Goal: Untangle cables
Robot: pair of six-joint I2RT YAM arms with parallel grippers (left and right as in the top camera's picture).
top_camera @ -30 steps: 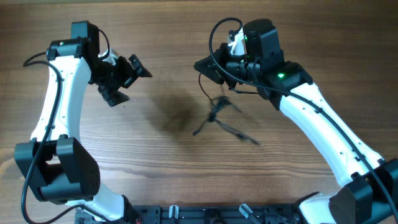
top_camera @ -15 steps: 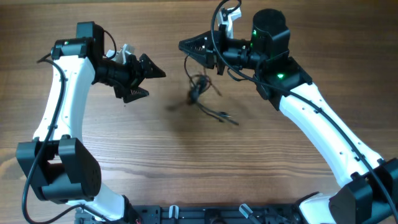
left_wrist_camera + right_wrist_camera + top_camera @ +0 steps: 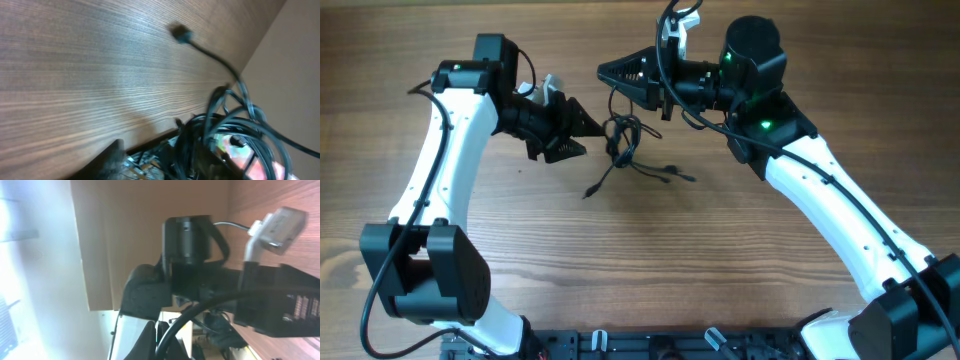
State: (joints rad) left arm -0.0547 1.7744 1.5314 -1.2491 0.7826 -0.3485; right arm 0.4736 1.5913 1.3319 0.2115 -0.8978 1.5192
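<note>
The cables (image 3: 620,138) hang as a black bunch from my right gripper (image 3: 606,72), which is shut on a strand at the table's far middle. Loose ends dangle above the wood to a plug (image 3: 589,191) and another end (image 3: 672,174). My left gripper (image 3: 588,131) points right, its tips at the bunch's left side, jaws partly open. In the left wrist view the cables (image 3: 227,117) fill the lower right in front of the jaws, with one finger (image 3: 114,156) showing at the left. In the right wrist view a strand (image 3: 200,311) runs out from between the shut fingers (image 3: 149,340).
The wooden table (image 3: 640,260) lies under both arms. The left arm's black wrist (image 3: 192,235) and white camera (image 3: 277,225) sit close in front of the right gripper. A black rail (image 3: 650,345) runs along the near edge.
The right gripper has carried the cables left and toward the far edge. The left gripper has swung right up to the bunch, and its jaws have narrowed from wide open.
</note>
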